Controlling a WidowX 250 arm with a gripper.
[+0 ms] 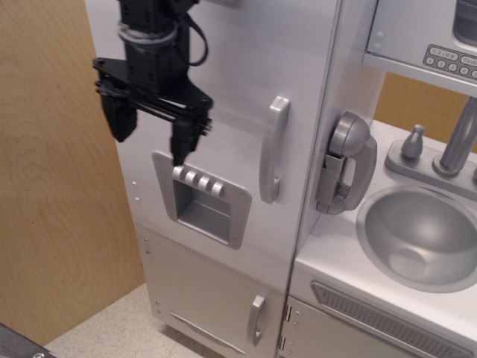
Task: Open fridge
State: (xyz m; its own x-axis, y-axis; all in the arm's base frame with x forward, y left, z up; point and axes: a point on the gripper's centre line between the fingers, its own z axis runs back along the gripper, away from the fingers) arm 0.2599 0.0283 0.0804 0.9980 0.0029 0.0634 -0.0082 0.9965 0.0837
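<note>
— So, where is the gripper (149,134) just now?

— High on the left of the picture, in front of the upper part of the fridge (223,82). It is black, with its two fingers pointing down and spread wide apart, and nothing between them.

— Is it touching anything?

— The right finger (181,142) ends just above the grey dispenser panel (203,198), near the row of small buttons. I cannot tell whether it touches the door or only hangs in front of it. The left finger sits near the door's left edge.

— And the fridge itself?

— It stands upright between a wooden panel (52,186) on the left and the toy counter on the right. The big door is shut. Its long grey handle (273,149) runs vertically near the right edge, to the right of the gripper and apart from it.

— What else is around?

— A smaller door (212,294) with a short handle sits below, also shut. A grey toy phone (346,164) hangs just right of the fridge, and beyond it is a round sink (421,235) with a tap (458,142).
</note>
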